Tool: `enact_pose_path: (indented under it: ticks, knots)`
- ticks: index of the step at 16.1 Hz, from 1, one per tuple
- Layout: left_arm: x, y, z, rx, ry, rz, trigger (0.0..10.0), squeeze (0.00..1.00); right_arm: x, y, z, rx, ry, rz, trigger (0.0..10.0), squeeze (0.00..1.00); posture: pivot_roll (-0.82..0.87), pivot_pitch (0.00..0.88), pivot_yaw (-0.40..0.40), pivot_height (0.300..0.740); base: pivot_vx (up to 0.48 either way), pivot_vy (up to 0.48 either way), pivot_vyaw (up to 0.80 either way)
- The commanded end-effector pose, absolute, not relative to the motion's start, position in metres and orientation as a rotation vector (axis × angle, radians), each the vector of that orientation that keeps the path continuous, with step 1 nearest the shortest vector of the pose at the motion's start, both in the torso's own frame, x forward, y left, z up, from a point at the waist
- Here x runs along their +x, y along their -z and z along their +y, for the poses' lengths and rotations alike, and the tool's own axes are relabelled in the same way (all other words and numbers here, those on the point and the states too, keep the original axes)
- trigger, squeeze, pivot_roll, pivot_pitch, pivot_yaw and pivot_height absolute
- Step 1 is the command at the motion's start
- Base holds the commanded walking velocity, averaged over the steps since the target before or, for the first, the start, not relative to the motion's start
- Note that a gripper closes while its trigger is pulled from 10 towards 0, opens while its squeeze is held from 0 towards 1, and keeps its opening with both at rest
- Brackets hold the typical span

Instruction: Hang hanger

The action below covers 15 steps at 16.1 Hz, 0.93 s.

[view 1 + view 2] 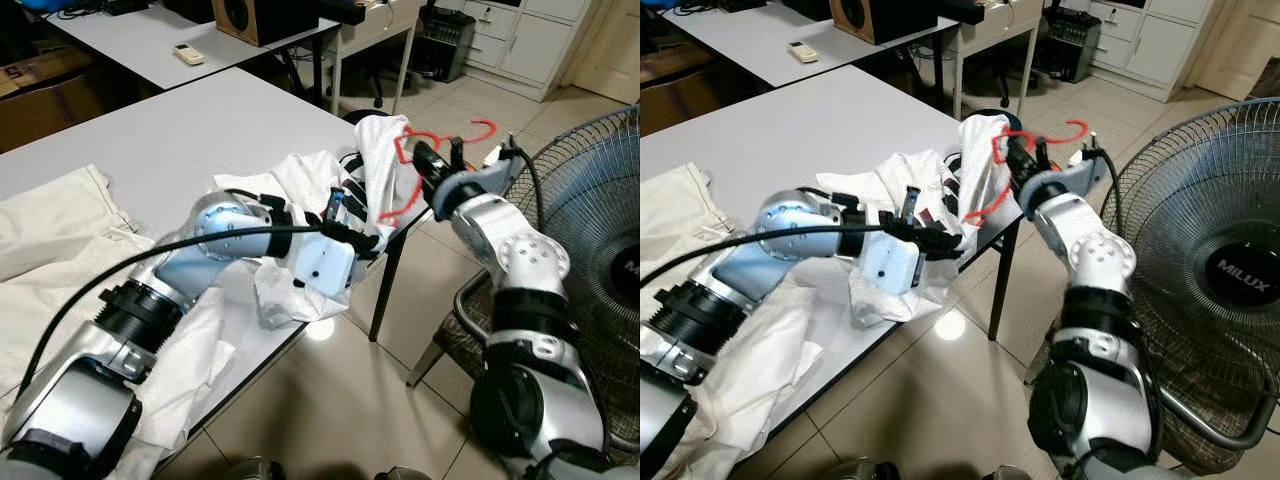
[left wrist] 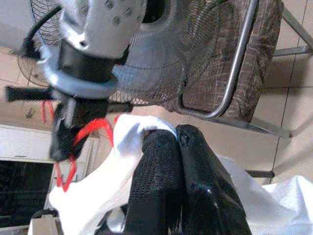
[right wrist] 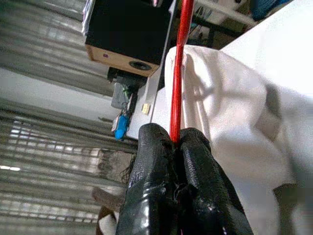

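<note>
Presently the right gripper (image 3: 177, 142) has its jaws closed on the thin rod of the red hanger (image 3: 178, 73), held at the counter's (image 1: 200, 130) far corner with its hook (image 1: 484, 126) pointing away over the floor. Left gripper (image 2: 178, 142) jaws are pressed together on a fold of the white garment (image 1: 380, 150), which drapes over the hanger. More white cloth (image 1: 50, 230) lies across the counter. A standing fan (image 1: 1210, 240) and a chair (image 2: 230, 68) stand just beside the right arm.
</note>
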<state>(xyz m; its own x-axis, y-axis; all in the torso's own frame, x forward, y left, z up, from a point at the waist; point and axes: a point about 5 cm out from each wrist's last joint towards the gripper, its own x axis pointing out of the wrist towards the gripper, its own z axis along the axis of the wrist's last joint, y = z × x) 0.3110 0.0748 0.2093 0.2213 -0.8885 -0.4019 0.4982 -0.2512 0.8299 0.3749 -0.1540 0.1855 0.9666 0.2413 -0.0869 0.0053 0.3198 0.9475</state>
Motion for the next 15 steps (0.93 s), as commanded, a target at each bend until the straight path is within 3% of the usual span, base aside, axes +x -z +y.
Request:
enact_pose_path:
  ticks: [1, 10, 15]
  knots:
    - [0.312, -0.213, 0.074, 1.239, 1.385, -0.460, 0.0, 0.00, 0.373, -0.190, -0.157, 1.221, -0.157, 0.214, 10.0, 0.00, -0.14, 0.018, -0.006, 0.740, 0.000, 0.000, 0.00]
    - [0.294, -0.224, 0.043, 1.220, 1.497, -0.612, 0.0, 0.00, 0.377, -0.174, -0.145, 1.196, -0.127, 0.273, 10.0, 0.00, -0.13, 0.009, -0.022, 0.740, 0.000, 0.000, 0.00]
    - [0.314, -0.233, 0.059, 1.302, 1.416, -0.562, 0.0, 0.00, 0.373, -0.167, -0.141, 1.112, -0.147, 0.337, 10.0, 0.00, -0.13, 0.002, -0.017, 0.740, 0.000, 0.000, 0.00]
